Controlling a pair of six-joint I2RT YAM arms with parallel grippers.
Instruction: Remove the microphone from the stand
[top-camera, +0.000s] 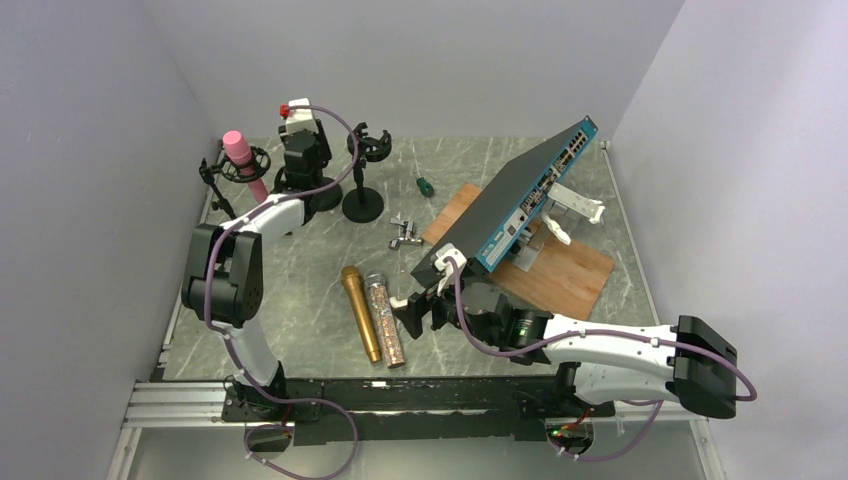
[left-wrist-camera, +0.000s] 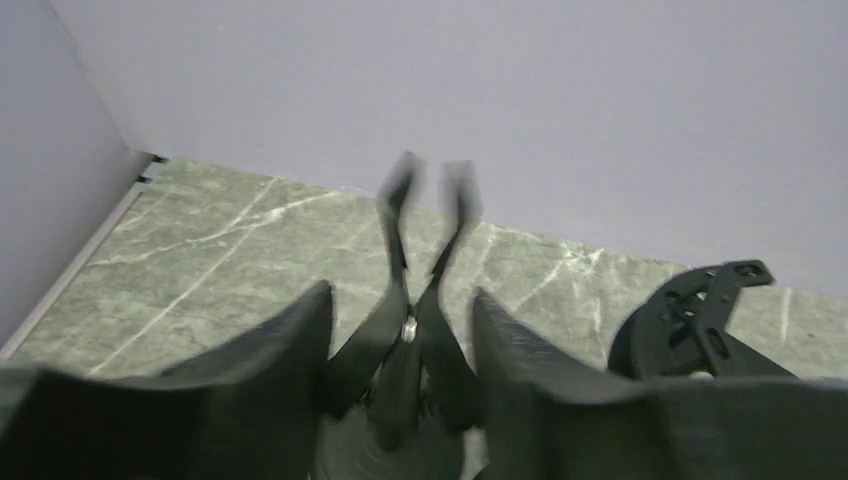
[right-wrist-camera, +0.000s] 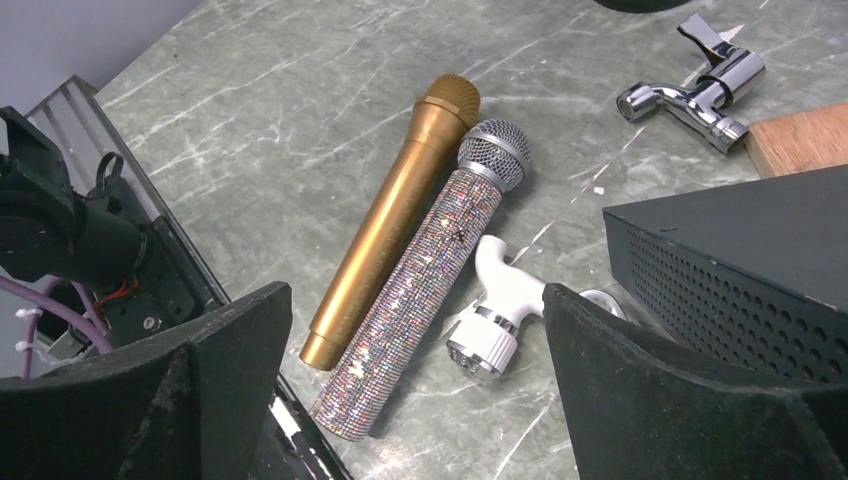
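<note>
Right end effector (right-wrist-camera: 417, 292) spread wide | left end effector (left-wrist-camera: 400, 298) opening at stand (left-wrist-camera: 440, 350)

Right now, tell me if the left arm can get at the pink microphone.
Probably yes: the left gripper hangs beside the pink microphone, nothing between them, though it straddles another stand's clip.

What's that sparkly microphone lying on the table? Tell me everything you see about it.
The sparkly microphone lies flat on the marbled table, out of any stand. Its long handle looks coated in tiny glittering stones, with a silver mesh head. It rests side by side against a gold microphone, heads the same way. Nothing grips it.
</note>
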